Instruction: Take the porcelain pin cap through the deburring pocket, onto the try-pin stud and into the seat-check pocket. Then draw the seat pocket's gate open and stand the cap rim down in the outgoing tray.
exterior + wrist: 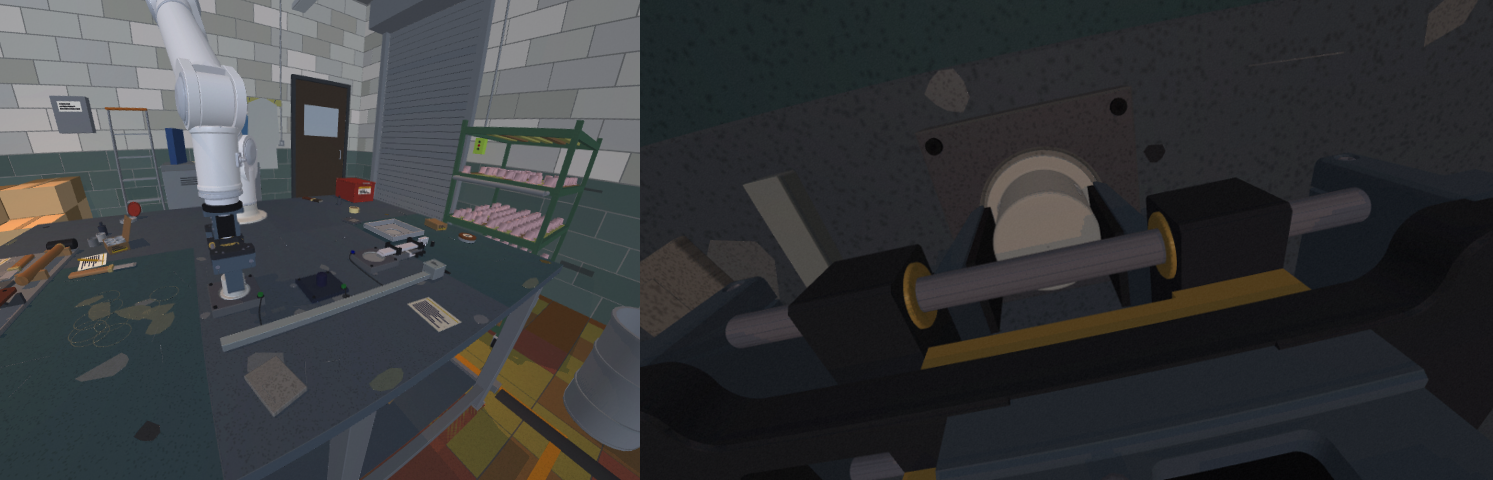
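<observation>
The porcelain pin cap (1045, 224), a pale round piece, stands in the round recess of a dark square plate (230, 297) at the left of the bench. My gripper (1045, 239) is straight above it, closed on the cap, which I hold between my two dark fingers (232, 281). Right of it a dark square plate carries the short try-pin stud (321, 279). Further right is the seat-check pocket (376, 257) with its sliding gate (400, 249), and behind that the pale outgoing tray (393, 228). The cap's lower part is hidden by my rail in the wrist camera.
Behind the work the arm's white base (250, 206) stands near the bench's back edge, with a red box (354, 189) to its right. A long grey bar (331, 307) lies across the bench in front of the fixtures, a tile (274, 385) nearer the front edge.
</observation>
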You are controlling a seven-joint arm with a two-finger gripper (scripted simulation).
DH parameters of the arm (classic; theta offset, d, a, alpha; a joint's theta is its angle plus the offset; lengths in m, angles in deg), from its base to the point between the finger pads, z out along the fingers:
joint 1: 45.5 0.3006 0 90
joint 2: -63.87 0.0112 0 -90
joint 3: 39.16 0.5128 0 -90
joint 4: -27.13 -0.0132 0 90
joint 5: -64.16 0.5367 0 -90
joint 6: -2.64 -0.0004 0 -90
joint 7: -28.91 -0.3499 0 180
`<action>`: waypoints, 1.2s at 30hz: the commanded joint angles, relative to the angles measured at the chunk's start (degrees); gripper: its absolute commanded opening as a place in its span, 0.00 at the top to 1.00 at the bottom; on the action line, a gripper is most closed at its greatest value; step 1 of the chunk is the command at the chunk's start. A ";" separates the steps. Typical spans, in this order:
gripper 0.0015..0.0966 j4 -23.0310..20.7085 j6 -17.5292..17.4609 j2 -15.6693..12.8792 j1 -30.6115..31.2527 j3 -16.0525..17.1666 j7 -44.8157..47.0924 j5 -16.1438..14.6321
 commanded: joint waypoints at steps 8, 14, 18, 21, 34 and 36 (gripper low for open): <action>0.69 -0.04 -0.01 0.04 0.00 0.02 0.00 0.00; 0.82 -0.04 -0.02 0.04 0.00 0.01 0.00 0.00; 0.90 -0.04 -0.02 0.04 0.00 0.01 0.00 0.00; 0.97 -0.04 -0.02 0.03 0.00 0.01 0.00 0.00; 0.98 -0.08 0.10 0.14 -0.04 0.07 0.05 0.07; 0.98 -0.12 0.23 0.25 -0.08 0.13 0.10 0.15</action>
